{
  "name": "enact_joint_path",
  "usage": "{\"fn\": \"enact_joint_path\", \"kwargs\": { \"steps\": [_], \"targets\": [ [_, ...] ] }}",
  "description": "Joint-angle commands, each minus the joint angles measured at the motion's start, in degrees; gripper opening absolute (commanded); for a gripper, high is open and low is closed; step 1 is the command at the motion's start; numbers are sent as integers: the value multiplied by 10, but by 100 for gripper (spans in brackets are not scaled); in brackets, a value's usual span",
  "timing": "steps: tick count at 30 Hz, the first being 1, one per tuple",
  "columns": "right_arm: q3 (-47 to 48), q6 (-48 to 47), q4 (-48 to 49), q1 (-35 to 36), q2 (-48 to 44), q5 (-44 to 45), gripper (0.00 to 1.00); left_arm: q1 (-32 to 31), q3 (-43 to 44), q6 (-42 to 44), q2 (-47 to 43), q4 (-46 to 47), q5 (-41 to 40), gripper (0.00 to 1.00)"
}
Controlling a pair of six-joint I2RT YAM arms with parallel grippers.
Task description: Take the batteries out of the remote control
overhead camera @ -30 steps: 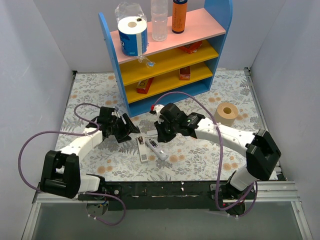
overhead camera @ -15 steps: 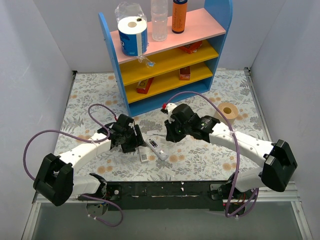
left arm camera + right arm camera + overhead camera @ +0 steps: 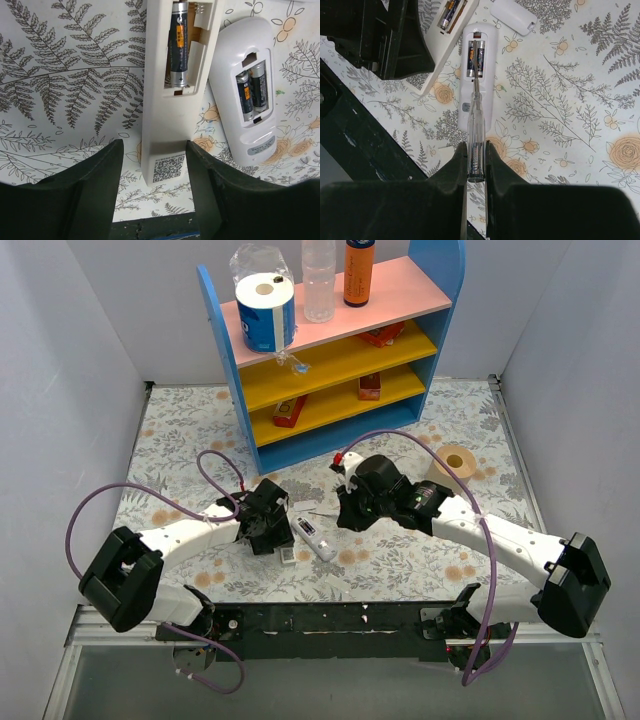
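Observation:
Two white remotes lie back up with their battery bays open. The slim remote (image 3: 165, 125) holds one dark battery (image 3: 178, 45). The rounder remote (image 3: 247, 100) holds two batteries (image 3: 252, 90) side by side. My left gripper (image 3: 153, 155) is open, its fingers either side of the slim remote's near end. My right gripper (image 3: 476, 150) is shut on a clear pen-like stick (image 3: 476, 125). The stick's tip points at the two batteries (image 3: 474, 59) in the rounder remote (image 3: 476, 100). In the top view both grippers flank the remotes (image 3: 310, 538).
A loose white battery cover (image 3: 514, 16) lies beyond the rounder remote. A blue shelf unit (image 3: 340, 350) stands at the back, with a tape roll (image 3: 453, 465) to its right. The table's black front edge (image 3: 330, 618) is close in front of the remotes.
My left gripper has moved right and nearer, onto the slim remote's end. My right gripper has shifted a little right and nearer, still holding the stick; the remotes have not moved.

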Motion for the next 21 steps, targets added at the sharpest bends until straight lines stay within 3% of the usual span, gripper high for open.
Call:
{"fn": "enact_joint_path", "kwargs": {
  "steps": [1, 12, 14, 21],
  "targets": [
    [2, -1, 33, -3, -4, -19, 1, -9, 6, -4, 9, -9, -46, 51],
    [-1, 1, 45, -2, -5, -28, 1, -19, 17, 0, 19, -30, -77, 46],
    [-5, 1, 49, -2, -6, -29, 1, -21, 15, 2, 14, -20, -73, 40],
    [-13, 0, 49, -3, -14, -24, 1, -21, 1, -5, 25, 11, -45, 36]
  ]
}}
